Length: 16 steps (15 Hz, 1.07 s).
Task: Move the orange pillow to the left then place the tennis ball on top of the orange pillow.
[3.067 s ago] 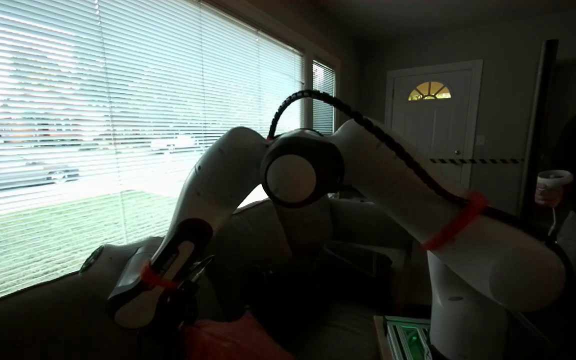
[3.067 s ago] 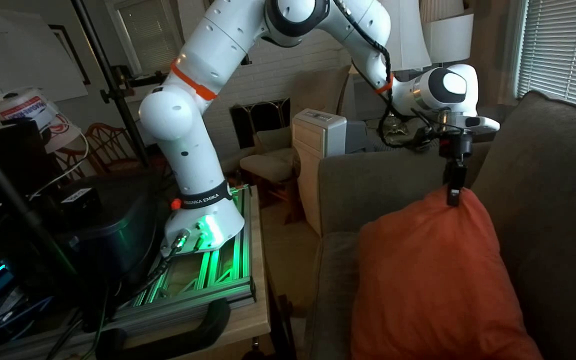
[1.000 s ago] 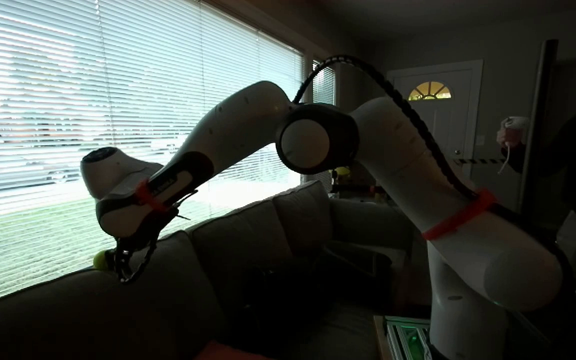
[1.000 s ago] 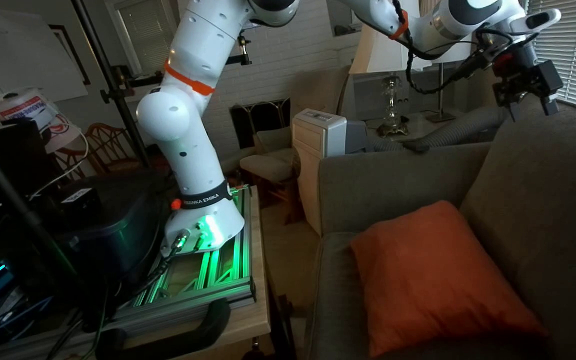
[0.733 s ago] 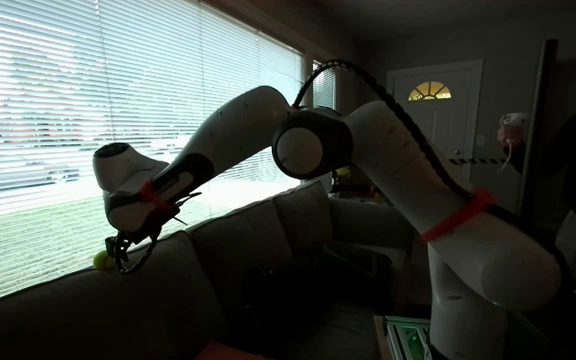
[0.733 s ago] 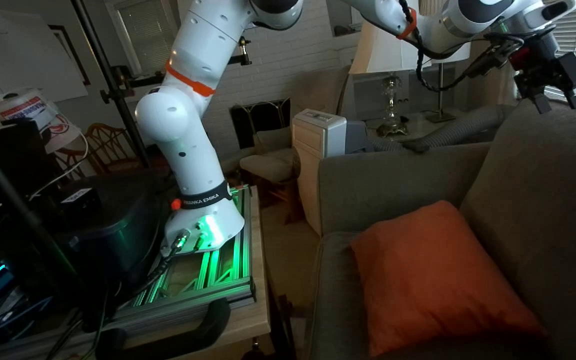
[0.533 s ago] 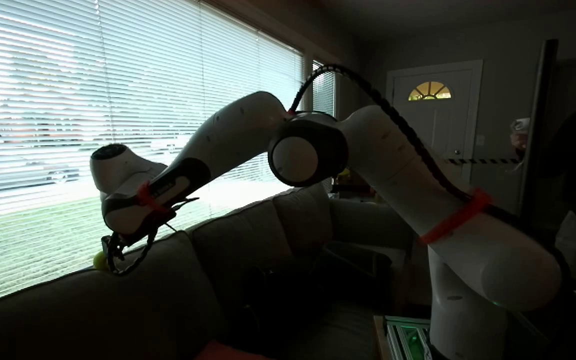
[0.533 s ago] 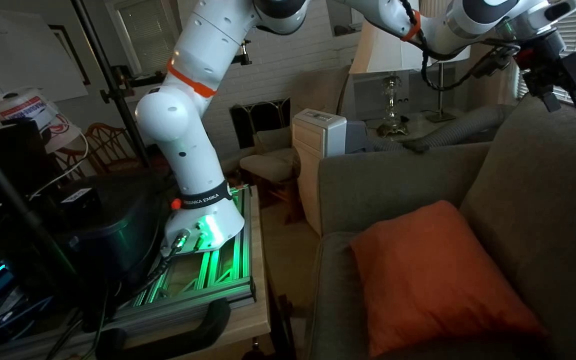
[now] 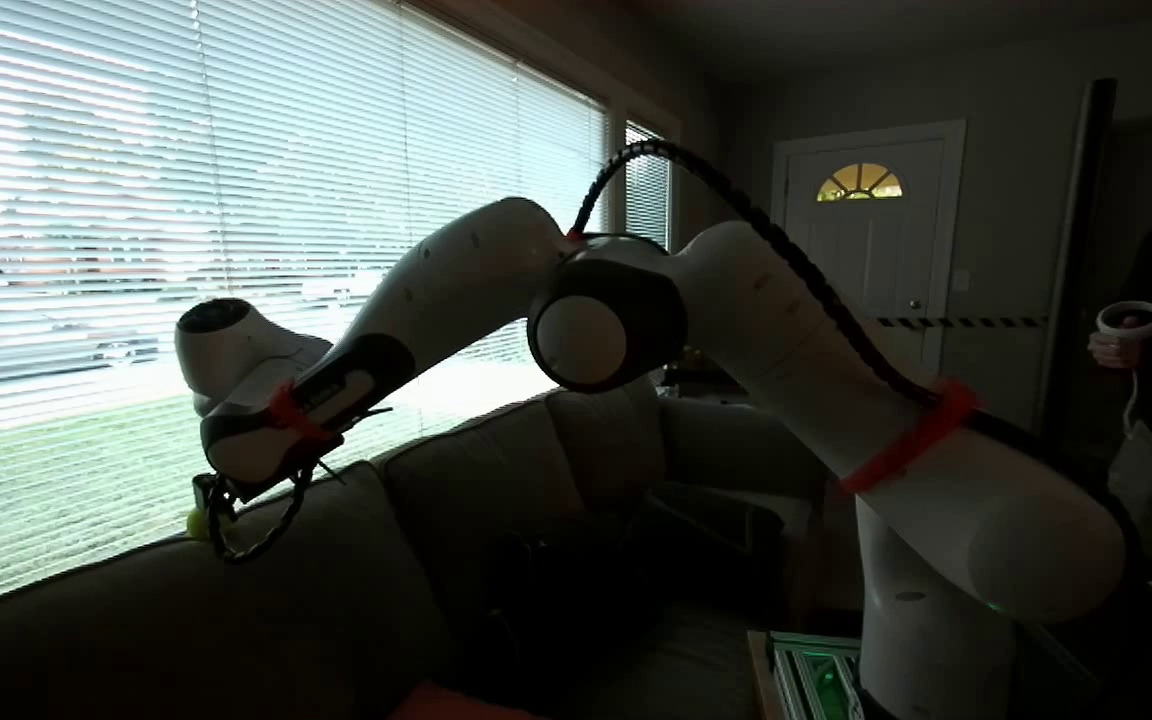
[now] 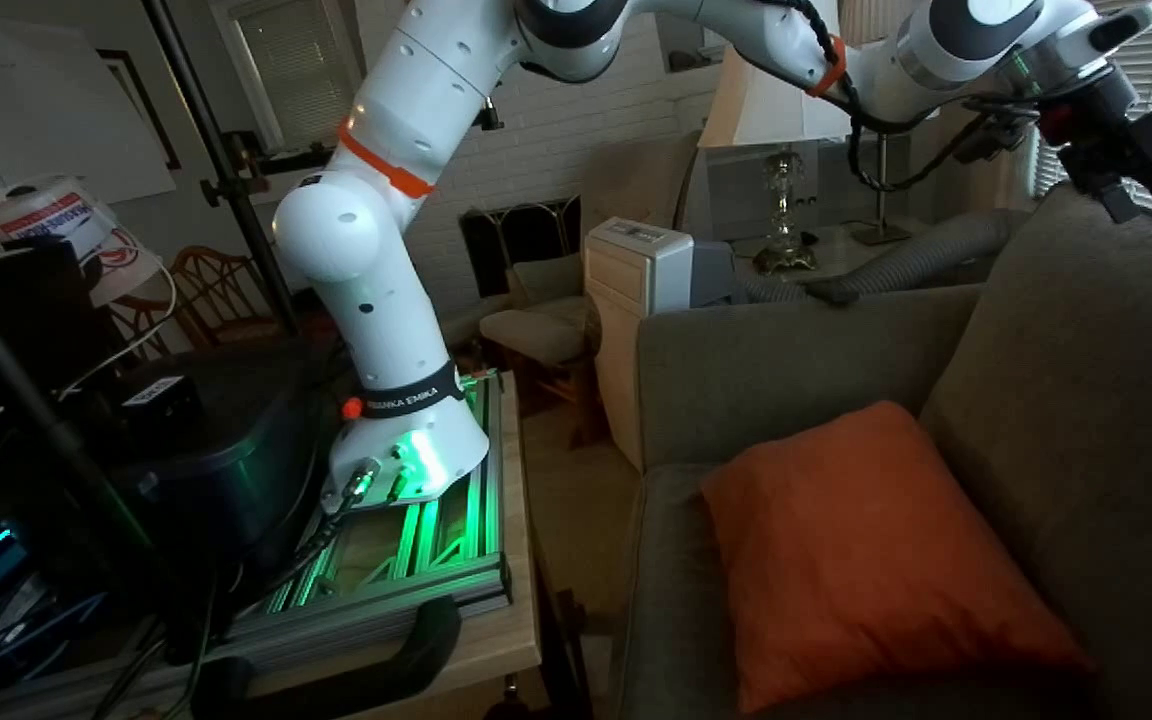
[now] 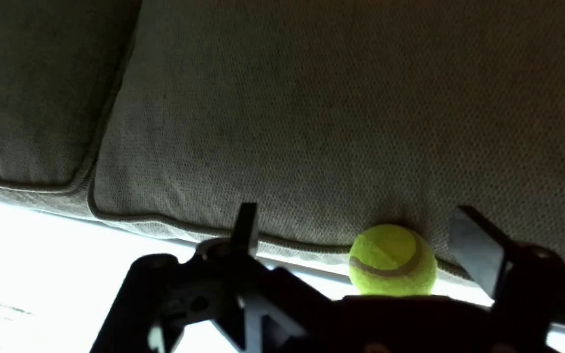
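The tennis ball (image 11: 393, 262), yellow-green with a grey seam, rests at the top edge of the sofa back; in an exterior view the ball (image 9: 198, 525) is partly covered by the gripper. Around it in the wrist view, my gripper (image 11: 355, 213) stands wide open. The ball shows between the two fingers, nearer the right one, touching neither; the dark gripper body hides its lower part. In an exterior view the gripper (image 10: 1151, 208) hovers at the sofa back's top. The orange pillow (image 10: 876, 560) lies on the seat against the backrest; only a corner of the pillow (image 9: 456, 705) shows in an exterior view.
A grey backrest (image 10: 1086, 400) stands below the gripper, with a window and blinds (image 9: 236, 200) close behind. The sofa arm (image 10: 786, 370), a grey hose (image 10: 916, 260) and a lamp (image 10: 786, 230) lie beyond the pillow. A person holds a controller (image 9: 1131, 320).
About three seconds ago my gripper was shut on the pillow's raised corner. It has let go, and the pillow has sunk flat. The gripper rose to the ball, then lowered slightly toward the backrest.
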Available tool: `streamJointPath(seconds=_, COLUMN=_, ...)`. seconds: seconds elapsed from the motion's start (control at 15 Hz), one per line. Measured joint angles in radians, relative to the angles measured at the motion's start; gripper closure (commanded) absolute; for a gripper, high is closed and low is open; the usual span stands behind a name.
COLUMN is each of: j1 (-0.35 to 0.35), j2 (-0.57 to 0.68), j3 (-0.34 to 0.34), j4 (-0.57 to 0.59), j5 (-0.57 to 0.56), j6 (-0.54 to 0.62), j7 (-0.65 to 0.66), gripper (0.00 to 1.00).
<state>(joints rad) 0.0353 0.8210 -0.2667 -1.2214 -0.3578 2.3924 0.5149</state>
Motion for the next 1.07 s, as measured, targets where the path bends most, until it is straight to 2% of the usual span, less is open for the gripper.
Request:
streamJointPath(seconds=0.27, j1=-0.01, j2=0.101, j3=-0.044, j4=0.109, j5=0.022, j6=0.059, j7=0.122, gripper=0.0)
streamJointPath(seconds=0.53, j1=-0.031, j2=0.228, j3=-0.069, j4=0.291, j5=0.065, j6=0.06, j7=0.247, gripper=0.0)
streamJointPath(seconds=0.8, j1=-0.049, j2=0.334, j3=-0.067, j4=0.463, j5=0.083, j6=0.06, j7=0.33, gripper=0.0)
streamJointPath(seconds=1.07, j1=-0.063, j2=0.413, j3=-0.066, j4=0.588, j5=0.086, j6=0.061, j7=0.349, gripper=0.0)
